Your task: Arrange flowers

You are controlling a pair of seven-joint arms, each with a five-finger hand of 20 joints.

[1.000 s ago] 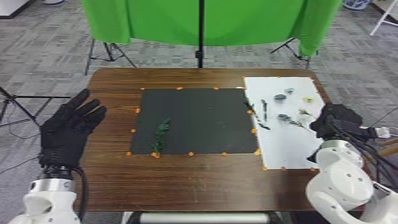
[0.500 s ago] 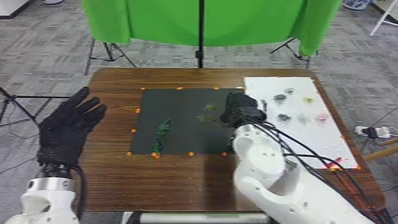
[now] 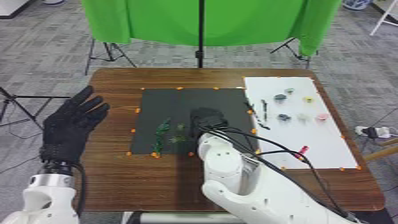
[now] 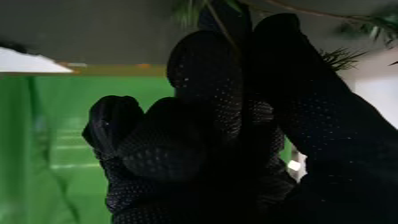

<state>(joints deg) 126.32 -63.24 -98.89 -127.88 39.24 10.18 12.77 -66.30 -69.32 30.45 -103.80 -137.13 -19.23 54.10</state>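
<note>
In the head view, my right hand (image 3: 209,117) is over the dark board (image 3: 191,102), its fingers and thumb pinching a thin green sprig (image 3: 179,134) that points left. A darker leafy stem (image 3: 162,134) lies near the board's left side, beside that sprig. Seen from the right wrist, my right hand (image 4: 209,85) has the sprig's needle-like leaves (image 4: 187,11) at its fingertips. My left hand (image 3: 67,125) stands off the table's left side, fingers straight. On the white sheet (image 3: 289,135) are blue-grey flowers (image 3: 284,117), a yellow one (image 3: 308,99), a pink one (image 3: 322,117) and dark stems (image 3: 264,109).
Orange clips (image 3: 179,88) line the board's edges. A red object (image 3: 303,149) is on my right arm's cables, above the white sheet. Bare brown wood (image 3: 142,185) runs along the table's front. Behind stands a green cloth (image 3: 249,22) on a stand.
My right hand has swung from the white sheet's right side leftward onto the dark board, and lately farther left and nearer, carrying the sprig. The left hand has barely shifted.
</note>
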